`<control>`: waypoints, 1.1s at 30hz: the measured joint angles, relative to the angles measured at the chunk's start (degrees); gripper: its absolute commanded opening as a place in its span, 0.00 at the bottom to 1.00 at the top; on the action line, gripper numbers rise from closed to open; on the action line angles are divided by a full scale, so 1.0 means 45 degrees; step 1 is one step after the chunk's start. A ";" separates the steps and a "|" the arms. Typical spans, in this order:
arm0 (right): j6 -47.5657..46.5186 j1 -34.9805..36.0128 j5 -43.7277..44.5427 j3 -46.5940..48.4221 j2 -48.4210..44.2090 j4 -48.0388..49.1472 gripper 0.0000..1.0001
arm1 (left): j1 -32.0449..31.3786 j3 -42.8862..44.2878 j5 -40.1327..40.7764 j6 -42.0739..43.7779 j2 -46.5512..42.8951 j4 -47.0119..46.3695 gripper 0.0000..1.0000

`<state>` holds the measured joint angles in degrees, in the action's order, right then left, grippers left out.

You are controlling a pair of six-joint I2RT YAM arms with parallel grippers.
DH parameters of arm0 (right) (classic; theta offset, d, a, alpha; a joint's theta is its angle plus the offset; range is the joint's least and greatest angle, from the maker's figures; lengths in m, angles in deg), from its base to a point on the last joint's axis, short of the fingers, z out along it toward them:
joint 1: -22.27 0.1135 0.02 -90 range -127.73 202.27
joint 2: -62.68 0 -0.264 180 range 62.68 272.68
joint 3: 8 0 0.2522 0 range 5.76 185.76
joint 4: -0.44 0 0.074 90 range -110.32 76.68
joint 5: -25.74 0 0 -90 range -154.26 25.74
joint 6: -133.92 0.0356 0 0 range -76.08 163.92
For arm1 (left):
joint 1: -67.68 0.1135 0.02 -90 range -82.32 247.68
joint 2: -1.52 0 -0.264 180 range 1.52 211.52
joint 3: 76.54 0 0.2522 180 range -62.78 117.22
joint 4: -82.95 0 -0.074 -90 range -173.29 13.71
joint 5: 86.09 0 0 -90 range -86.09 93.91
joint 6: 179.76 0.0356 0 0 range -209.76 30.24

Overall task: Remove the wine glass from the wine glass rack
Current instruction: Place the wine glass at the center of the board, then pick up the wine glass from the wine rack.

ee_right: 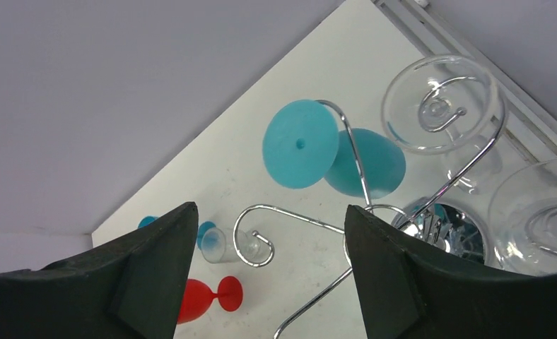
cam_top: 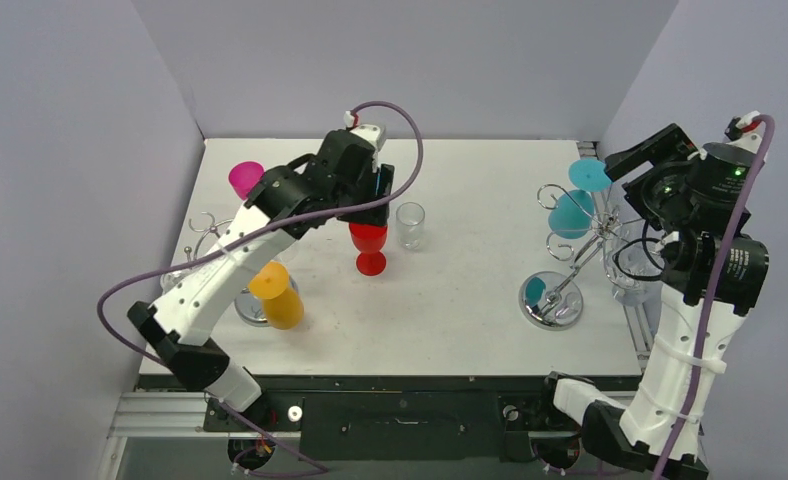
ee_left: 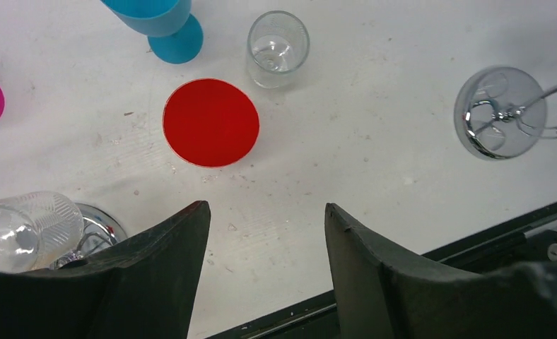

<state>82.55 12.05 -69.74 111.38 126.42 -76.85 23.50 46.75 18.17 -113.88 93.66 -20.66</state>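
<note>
The right wine glass rack (cam_top: 553, 300) carries a teal glass (cam_top: 573, 210) and two clear glasses (cam_top: 630, 270). In the right wrist view the teal glass (ee_right: 300, 143) and clear glasses (ee_right: 442, 106) hang from chrome hooks, and an empty hook (ee_right: 261, 240) shows between my fingers. My right gripper (ee_right: 268, 208) is open and empty, beside the rack's top (cam_top: 625, 160). My left gripper (cam_top: 368, 215) is open and empty, just above a red wine glass (cam_top: 370, 245) standing on the table. That glass looks like a red disc (ee_left: 210, 122) ahead of the left gripper (ee_left: 266, 206).
A clear tumbler (cam_top: 409, 225) stands right of the red glass. The left rack (cam_top: 210, 230) holds an orange glass, and a magenta glass (cam_top: 246, 178) stands on the table behind it. A teal glass (ee_left: 155, 14) stands beyond the tumbler (ee_left: 278, 46). The right rack's base (ee_left: 502, 113) is near the table's front edge.
</note>
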 measured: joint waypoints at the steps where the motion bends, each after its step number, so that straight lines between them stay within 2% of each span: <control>1: -0.0019 -0.0622 -0.0379 0.0000 0.0049 0.0005 0.71 | -0.0029 -0.0141 -0.0131 0.0015 -0.0408 -0.0083 0.58; 5: 0.0005 -0.2084 -0.1583 -0.0253 0.0170 0.0146 0.70 | -0.0204 -0.1049 -0.0651 0.0087 -0.1972 -0.0491 0.59; 12: 0.0335 -0.3604 -0.3725 -0.1413 0.0520 0.0733 0.64 | -0.0413 -0.3065 -0.1583 0.0083 -0.3755 -0.1180 0.60; 21: 0.0427 -0.4061 -0.4804 -0.1792 0.1375 0.0874 0.56 | -0.0495 -0.4809 -0.2696 -0.0155 -0.4614 -0.2147 0.61; 33: 0.0617 -0.4065 -0.5197 -0.2642 0.1763 0.1302 0.48 | -0.0495 -0.4906 -0.2958 -0.0155 -0.4828 -0.2769 0.61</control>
<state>85.33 -6.25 -93.12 99.49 134.36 -70.99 21.27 24.68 4.86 -114.58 71.94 -33.12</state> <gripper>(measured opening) 0.489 0.608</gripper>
